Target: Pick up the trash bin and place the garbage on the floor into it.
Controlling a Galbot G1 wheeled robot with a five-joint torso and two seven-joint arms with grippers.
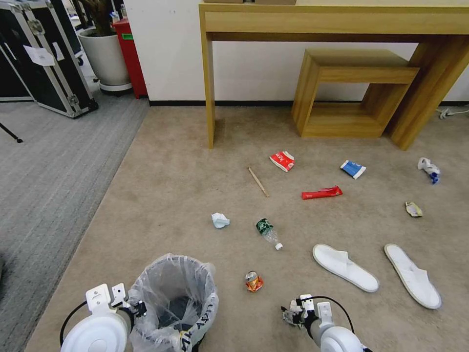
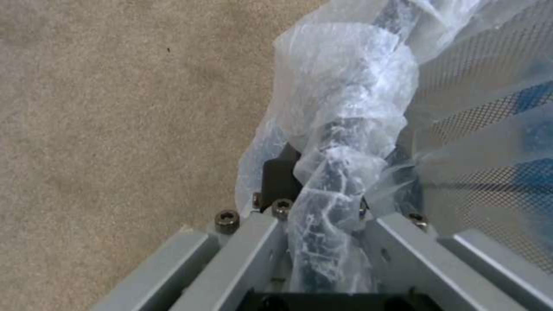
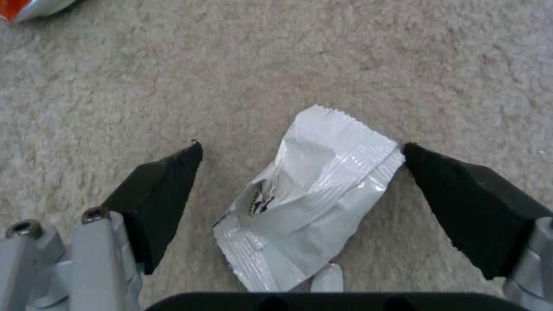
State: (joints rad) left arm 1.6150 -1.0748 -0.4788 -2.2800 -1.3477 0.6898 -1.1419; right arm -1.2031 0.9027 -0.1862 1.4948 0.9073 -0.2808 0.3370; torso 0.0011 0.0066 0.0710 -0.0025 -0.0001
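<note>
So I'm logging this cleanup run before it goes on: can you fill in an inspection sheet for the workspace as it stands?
Surface: beige carpet floor, grey ribbed carpet to its left.
Job's things: trash bin with bag liner; white wrapper lying between the right hand's fingers.
Clutter: carton, stick, red wrapper, bottle, crushed can, two slippers.
Grippers: left hand shut on the bin rim; right hand open over the wrapper.
Cables: white cable by the wall.
Surroundings: wooden desk, plant pot.
</note>
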